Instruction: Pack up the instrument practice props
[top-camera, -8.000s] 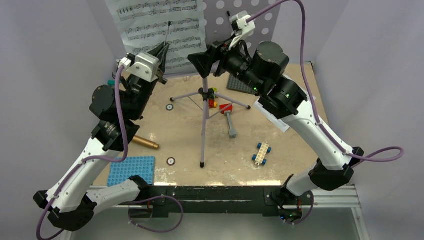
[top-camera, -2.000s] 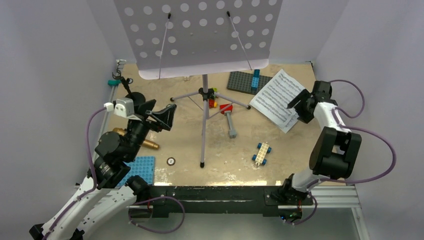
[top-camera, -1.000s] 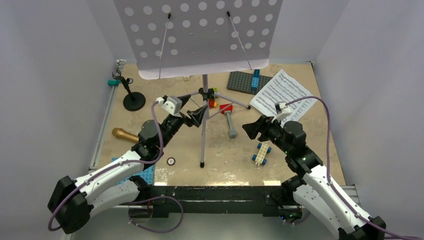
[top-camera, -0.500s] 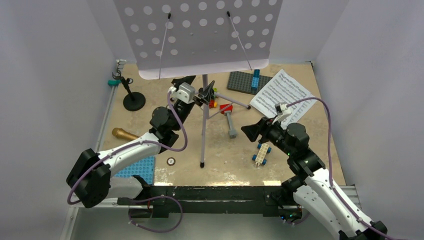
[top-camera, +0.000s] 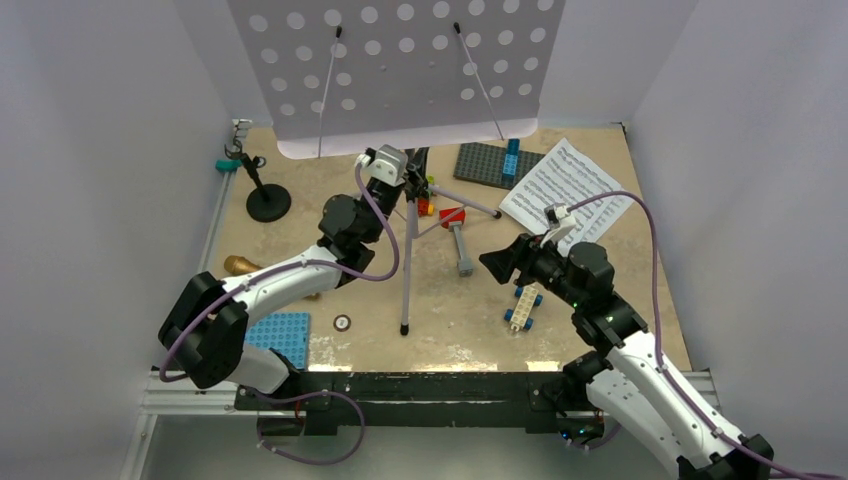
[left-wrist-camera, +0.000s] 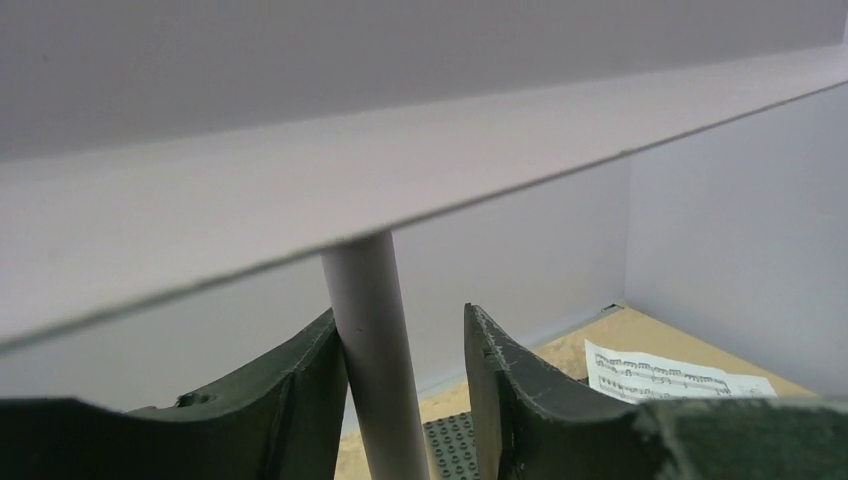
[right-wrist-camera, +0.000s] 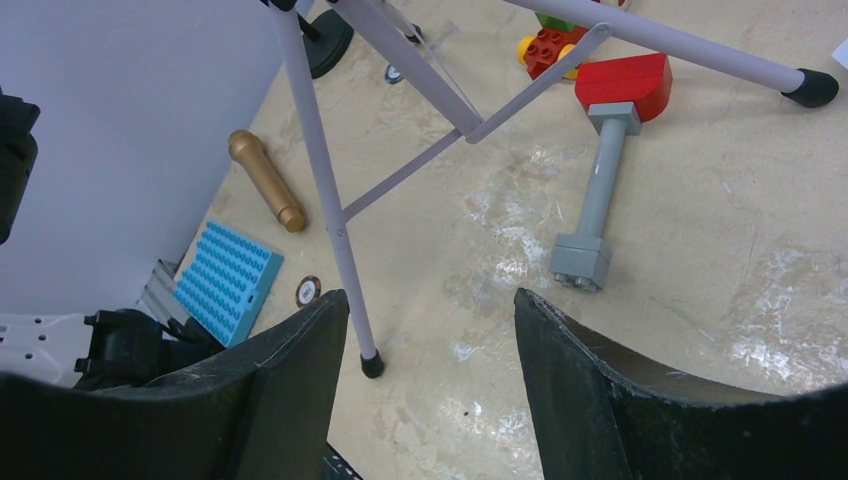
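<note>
one music stand (top-camera: 408, 250), one gold microphone (right-wrist-camera: 265, 180), one mic stand (top-camera: 267, 203).

bright, soft, even light fills all three views, with only faint shadows on the table (top-camera: 470, 310). pale patches on it in the right wrist view could be glare or wear. in the left wrist view the near pole (left-wrist-camera: 372, 360) looks soft, while the sheet music (left-wrist-camera: 680, 378) behind stays readable.

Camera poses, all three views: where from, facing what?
Top external: above, behind the bases, facing down at the table; both arms show.
Left wrist: under the music stand desk, facing the back wall; fingers straddle the pole.
Right wrist: above the table, facing down-left at the stand's legs; own fingers show.
Shared: top and right wrist see the gold microphone.
</note>
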